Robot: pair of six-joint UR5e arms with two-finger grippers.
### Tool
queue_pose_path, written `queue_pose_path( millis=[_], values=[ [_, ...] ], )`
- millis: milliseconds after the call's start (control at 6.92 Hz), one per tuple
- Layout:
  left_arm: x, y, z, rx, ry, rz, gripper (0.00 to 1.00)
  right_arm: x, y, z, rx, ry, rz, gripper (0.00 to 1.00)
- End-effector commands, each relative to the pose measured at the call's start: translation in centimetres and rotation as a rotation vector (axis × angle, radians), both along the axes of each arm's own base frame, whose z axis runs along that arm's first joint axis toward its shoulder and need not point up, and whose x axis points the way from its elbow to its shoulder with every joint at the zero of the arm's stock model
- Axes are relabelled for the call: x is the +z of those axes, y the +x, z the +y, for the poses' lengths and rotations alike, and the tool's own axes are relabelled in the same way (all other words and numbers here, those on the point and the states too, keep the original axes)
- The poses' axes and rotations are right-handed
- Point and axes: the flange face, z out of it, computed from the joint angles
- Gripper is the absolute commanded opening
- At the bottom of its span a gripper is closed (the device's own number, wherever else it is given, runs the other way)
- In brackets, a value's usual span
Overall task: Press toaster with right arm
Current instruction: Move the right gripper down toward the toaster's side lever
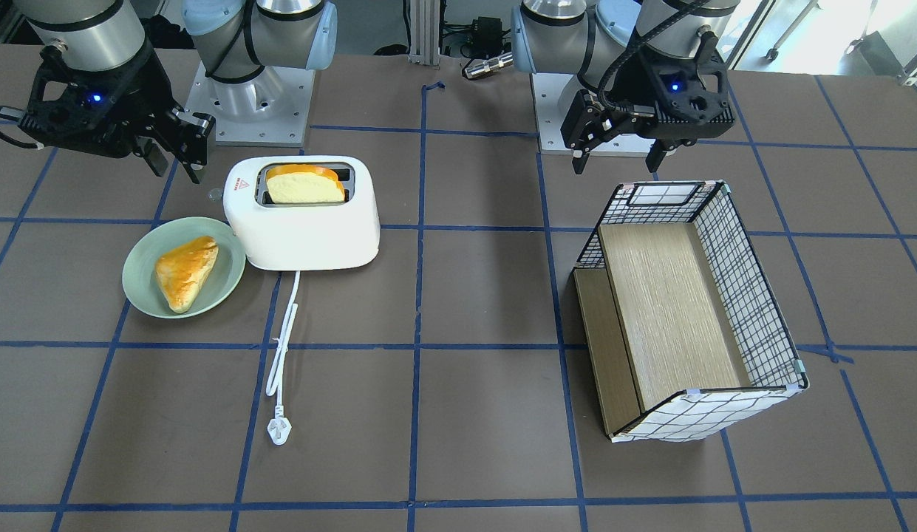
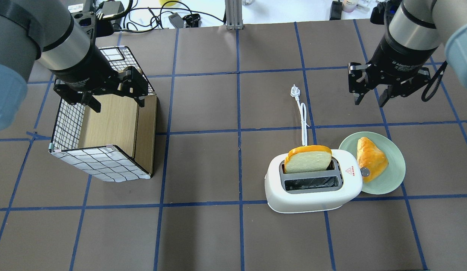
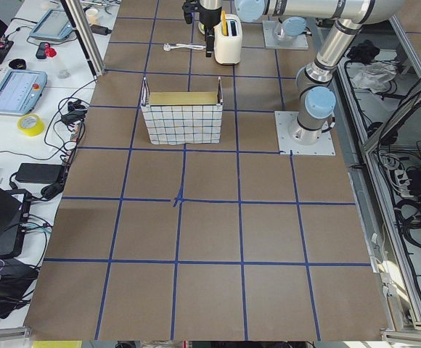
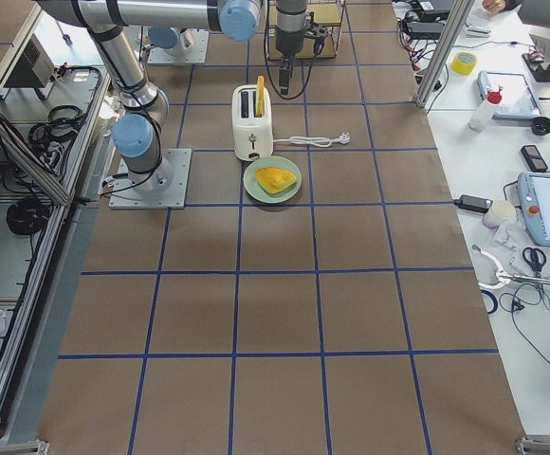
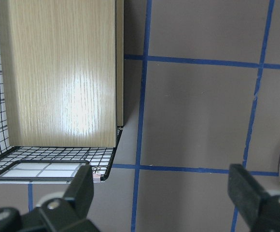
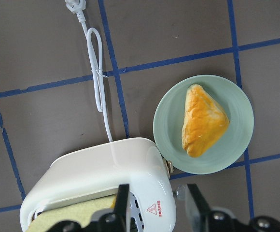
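The white toaster (image 1: 303, 229) stands on the table's right half (image 2: 312, 194) with a slice of bread (image 2: 308, 160) standing up out of its far slot. Its small lever knob (image 2: 365, 172) is at the end with the red triangle, beside a green plate. My right gripper (image 2: 369, 101) is open and empty. It hangs in the air beyond that end of the toaster, not touching it (image 1: 176, 166). The right wrist view looks down on the toaster's triangle end (image 6: 106, 169). My left gripper (image 2: 117, 104) is open and empty above the checked box.
A green plate (image 2: 397, 177) with a triangular bread piece (image 2: 371, 160) touches the toaster's lever end. The white cord and plug (image 2: 294, 91) trail away from the toaster. The checked box with wooden insert (image 2: 101, 128) stands under the left gripper (image 5: 161, 193).
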Motion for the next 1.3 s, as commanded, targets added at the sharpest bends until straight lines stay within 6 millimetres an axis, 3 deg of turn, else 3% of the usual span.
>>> queue_pose_path(
  millis=[0,289,433,1156],
  values=[
    [0.0,0.0,0.0,0.000,0.000,0.000,1.00,-0.2,0.0,0.5,0.001,0.021,-0.007,0.00],
    [0.0,0.0,0.0,0.000,0.000,0.000,1.00,-0.7,-1.3,0.0,0.089,0.029,-0.017,0.00],
    [0.0,0.0,0.0,0.000,0.000,0.000,1.00,-1.9,-3.4,0.0,0.098,0.055,-0.032,0.00],
    [0.0,0.0,0.0,0.000,0.000,0.000,1.00,-10.5,-8.8,1.9,0.124,0.146,-0.188,0.00]
  ],
)
